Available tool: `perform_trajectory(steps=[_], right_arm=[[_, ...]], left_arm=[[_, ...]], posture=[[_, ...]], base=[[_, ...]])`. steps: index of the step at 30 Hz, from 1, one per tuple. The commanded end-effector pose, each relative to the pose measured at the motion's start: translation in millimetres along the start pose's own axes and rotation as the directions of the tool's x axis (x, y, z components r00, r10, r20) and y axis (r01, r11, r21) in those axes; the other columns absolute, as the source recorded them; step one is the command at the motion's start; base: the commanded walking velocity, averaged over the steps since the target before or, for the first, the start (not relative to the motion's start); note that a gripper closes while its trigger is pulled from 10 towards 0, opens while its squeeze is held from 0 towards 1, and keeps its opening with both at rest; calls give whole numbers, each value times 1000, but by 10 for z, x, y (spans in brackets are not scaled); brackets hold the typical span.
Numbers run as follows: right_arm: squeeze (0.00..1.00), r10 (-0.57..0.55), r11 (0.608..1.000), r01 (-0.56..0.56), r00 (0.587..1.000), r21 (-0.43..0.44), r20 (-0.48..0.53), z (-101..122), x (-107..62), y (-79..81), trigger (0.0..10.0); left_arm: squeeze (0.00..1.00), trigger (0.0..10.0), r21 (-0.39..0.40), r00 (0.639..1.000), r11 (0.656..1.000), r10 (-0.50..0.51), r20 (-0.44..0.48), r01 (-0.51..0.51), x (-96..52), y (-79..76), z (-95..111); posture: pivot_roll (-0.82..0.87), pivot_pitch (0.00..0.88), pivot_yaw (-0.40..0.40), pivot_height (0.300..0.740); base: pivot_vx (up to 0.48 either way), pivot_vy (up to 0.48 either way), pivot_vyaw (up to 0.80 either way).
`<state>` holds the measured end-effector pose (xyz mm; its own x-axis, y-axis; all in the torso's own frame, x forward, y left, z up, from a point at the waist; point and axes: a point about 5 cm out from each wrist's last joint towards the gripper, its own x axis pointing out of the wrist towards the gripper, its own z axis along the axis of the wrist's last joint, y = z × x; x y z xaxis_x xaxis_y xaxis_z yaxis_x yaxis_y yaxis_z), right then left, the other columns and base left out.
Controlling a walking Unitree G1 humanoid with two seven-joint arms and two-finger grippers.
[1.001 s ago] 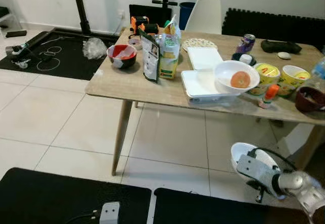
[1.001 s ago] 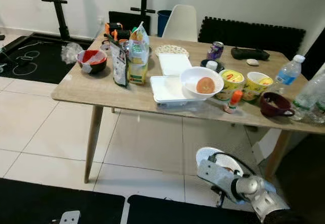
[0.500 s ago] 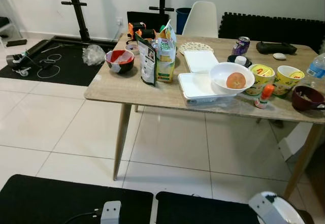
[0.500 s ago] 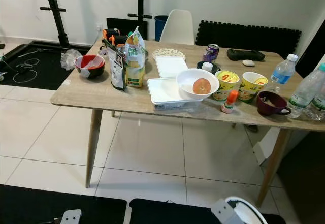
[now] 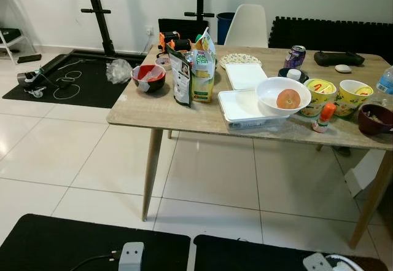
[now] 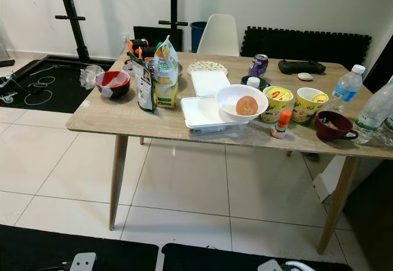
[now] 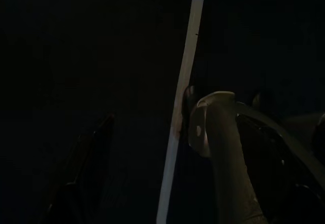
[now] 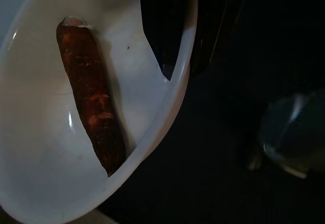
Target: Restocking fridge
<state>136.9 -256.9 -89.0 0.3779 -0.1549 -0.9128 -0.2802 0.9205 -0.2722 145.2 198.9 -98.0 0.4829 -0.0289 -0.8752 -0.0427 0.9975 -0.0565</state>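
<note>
My right gripper (image 8: 190,51) is shut on the rim of a white bowl (image 8: 45,173), one black finger inside the rim and one outside. A single reddish-brown sweet potato lies in the bowl. A sliver of that bowl and wrist (image 5: 328,262) pokes in at the bottom edge of the left eye view, low and well in front of the wooden table (image 5: 159,114). The left wrist view is very dark: a pale curved shape (image 7: 216,132) and a thin light strip (image 7: 183,102) can be made out.
The table holds a white bowl with an orange fruit (image 5: 284,94), a white container (image 5: 242,106), a plastic food pouch, a red bowl (image 5: 148,77), two noodle cups (image 5: 320,93), a maroon mug (image 5: 374,118) and water bottles (image 6: 347,86). Black mats (image 5: 92,241) lie on the tiled floor nearby.
My right arm with the bowl has dropped from the lower right of the eye views to the bottom edge. The camera has shifted slightly; the table's things have not moved.
</note>
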Motion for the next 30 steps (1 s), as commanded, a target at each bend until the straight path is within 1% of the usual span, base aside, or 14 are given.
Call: perform_trajectory(steps=[1, 9, 15, 30], right_arm=[[0, -2, 999, 4, 999, 33, -45, -131, -6, 56, 10000], [0, 15, 999, -12, 998, 44, -61, -182, -4, 159, 10000], [0, 25, 999, -22, 997, 39, -69, -198, -4, 202, 10000], [0, 30, 999, -29, 997, 13, -67, -189, -2, 220, 10000]], left_arm=[[0, 10000, 22, 1000, 1000, -4, 4, 3, 7, 4, 53], [0, 10000, 33, 1000, 999, -11, 4, 11, 11, -10, 61], [0, 10000, 36, 1000, 999, -14, 1, 14, 10, -12, 55], [0, 10000, 38, 1000, 999, -29, 8, 28, 19, -72, 56]], posture=[[5, 0, -24, 740], [-2, 0, -17, 740], [-3, 0, -16, 740], [-5, 0, -15, 740]], base=[[0, 0, -800], [0, 0, -800], [0, 0, -800], [0, 0, -800]])
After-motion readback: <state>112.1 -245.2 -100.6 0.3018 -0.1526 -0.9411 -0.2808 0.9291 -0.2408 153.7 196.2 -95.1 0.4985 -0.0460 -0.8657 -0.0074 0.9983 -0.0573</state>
